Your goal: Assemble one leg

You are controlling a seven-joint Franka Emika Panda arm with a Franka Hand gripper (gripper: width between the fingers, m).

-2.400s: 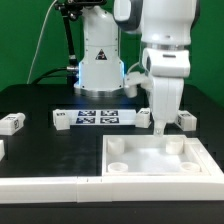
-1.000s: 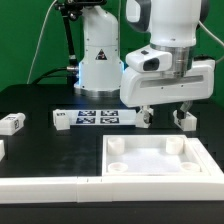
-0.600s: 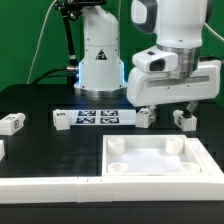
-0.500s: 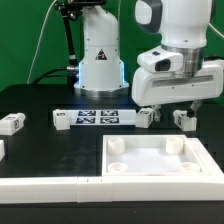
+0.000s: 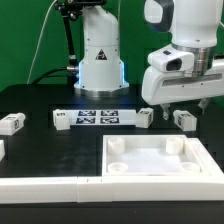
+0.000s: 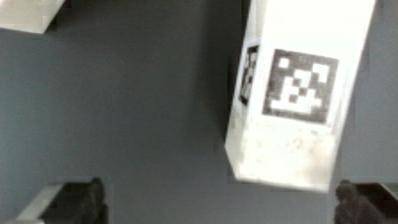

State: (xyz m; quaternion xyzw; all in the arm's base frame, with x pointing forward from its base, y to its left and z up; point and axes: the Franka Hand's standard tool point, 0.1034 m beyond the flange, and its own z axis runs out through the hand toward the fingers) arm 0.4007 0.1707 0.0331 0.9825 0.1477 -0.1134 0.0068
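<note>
Your gripper (image 5: 183,103) hangs over the black table (image 5: 40,105) on the exterior view's right, with its fingers (image 6: 71,202) spread wide and holding nothing. The leg (image 5: 184,119) lies on the table just below it, tag toward the wrist camera, just beyond the square panel (image 5: 160,160).

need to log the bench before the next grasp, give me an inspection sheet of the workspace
surface: black table, no spills seen
job's things: four legs lie on the table, two at the exterior view's left, two by the arm; panel lies flat in front
clutter: nothing seen; marker board lies flat, white bar along the front
grippers: gripper open, holding nothing, above a leg
cables: dark cable hangs behind the base
surroundings: robot base, green backdrop
</note>
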